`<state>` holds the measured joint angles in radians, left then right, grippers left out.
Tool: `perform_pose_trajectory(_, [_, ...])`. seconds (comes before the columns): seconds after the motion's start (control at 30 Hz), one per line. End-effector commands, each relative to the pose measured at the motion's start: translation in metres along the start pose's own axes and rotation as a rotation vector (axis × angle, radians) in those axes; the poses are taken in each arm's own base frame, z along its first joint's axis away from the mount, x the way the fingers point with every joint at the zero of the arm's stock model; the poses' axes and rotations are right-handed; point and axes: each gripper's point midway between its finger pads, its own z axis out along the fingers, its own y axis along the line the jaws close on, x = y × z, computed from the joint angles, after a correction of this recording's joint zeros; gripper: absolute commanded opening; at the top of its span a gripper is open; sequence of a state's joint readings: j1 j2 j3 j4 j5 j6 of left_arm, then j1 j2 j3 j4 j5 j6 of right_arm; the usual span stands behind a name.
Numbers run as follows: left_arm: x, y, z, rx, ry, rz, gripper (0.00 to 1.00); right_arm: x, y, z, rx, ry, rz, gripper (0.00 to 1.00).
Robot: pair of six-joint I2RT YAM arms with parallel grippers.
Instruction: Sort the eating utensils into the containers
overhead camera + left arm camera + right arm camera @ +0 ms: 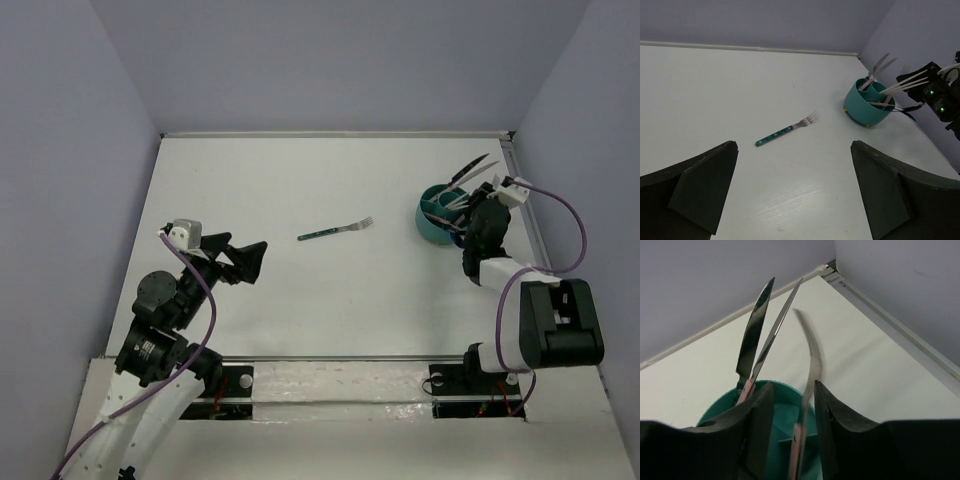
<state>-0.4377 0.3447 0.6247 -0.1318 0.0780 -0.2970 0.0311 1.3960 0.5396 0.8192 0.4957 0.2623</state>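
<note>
A fork point(335, 231) with a dark green handle lies alone mid-table; it also shows in the left wrist view point(785, 131). The teal cup point(424, 218) stands at the far right and holds several utensils point(470, 172), seen too in the left wrist view point(862, 107). My right gripper point(466, 216) is right over the cup point(782, 412), jaws a little apart. A blurred, curved, pink-handled piece point(812, 350) stands between the jaws point(792, 385), close to the right finger. Two silver knives point(757, 335) lean in the cup. My left gripper point(245, 258) is wide open and empty at the left point(794, 145).
The right wall and the table's metal edge strip point(890, 325) run close behind the cup. The back wall point(765, 22) lies beyond the fork. The cup has inner dividers point(790, 439).
</note>
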Motion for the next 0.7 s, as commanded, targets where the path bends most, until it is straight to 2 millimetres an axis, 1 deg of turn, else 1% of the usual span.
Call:
perform_pose_trajectory(0.0, [-0.021,-0.01,-0.001,0.035,-0.064,0.008,0.99,-0.01,0.004,-0.008,-0.006,-0.004,0.04,0.55])
perform_pose_trajectory(0.03, [-0.021,-0.01,0.0,0.035,-0.063,0.006,0.99,-0.015,0.005,-0.01,-0.011,-0.011,0.046,0.57])
perform_pose_trajectory(0.07, [-0.021,-0.01,0.0,0.035,-0.063,0.005,0.99,-0.013,0.002,-0.012,-0.001,0.008,0.042,0.57])
perform_pose_trajectory(0.1, [-0.021,-0.01,0.0,0.035,-0.063,0.005,0.99,-0.015,0.003,-0.013,0.0,0.008,0.049,0.58])
perform_pose_trajectory(0.13, [-0.02,-0.01,0.0,0.036,-0.061,0.003,0.99,-0.022,0.003,-0.016,0.0,-0.002,0.065,0.58])
perform_pose_trajectory(0.23, [-0.021,-0.008,0.0,0.027,-0.063,0.004,0.99,-0.026,0.002,-0.022,0.003,0.018,0.072,0.59])
perform_pose_trajectory(0.37, [-0.02,-0.008,0.001,0.025,-0.062,0.004,0.99,-0.049,0.004,-0.036,-0.014,0.015,0.102,0.6])
perform_pose_trajectory(0.4, [-0.021,-0.008,0.001,0.025,-0.063,0.004,0.99,-0.057,0.006,-0.045,-0.035,0.024,0.112,0.61])
perform_pose_trajectory(0.43, [-0.021,-0.008,0.001,0.025,-0.063,0.004,0.99,-0.065,0.011,-0.049,-0.056,0.023,0.13,0.61])
perform_pose_trajectory(0.53, [-0.021,-0.008,0.001,0.025,-0.063,0.004,0.99,-0.078,0.031,-0.072,-0.155,0.062,0.142,0.62])
perform_pose_trajectory(0.57, [-0.021,-0.008,0.001,0.026,-0.065,0.004,0.99,-0.07,0.041,-0.082,-0.193,0.107,0.133,0.63])
perform_pose_trajectory(0.67, [-0.022,-0.008,0.0,0.024,-0.069,0.004,0.99,-0.075,0.068,-0.105,-0.295,0.141,0.138,0.65])
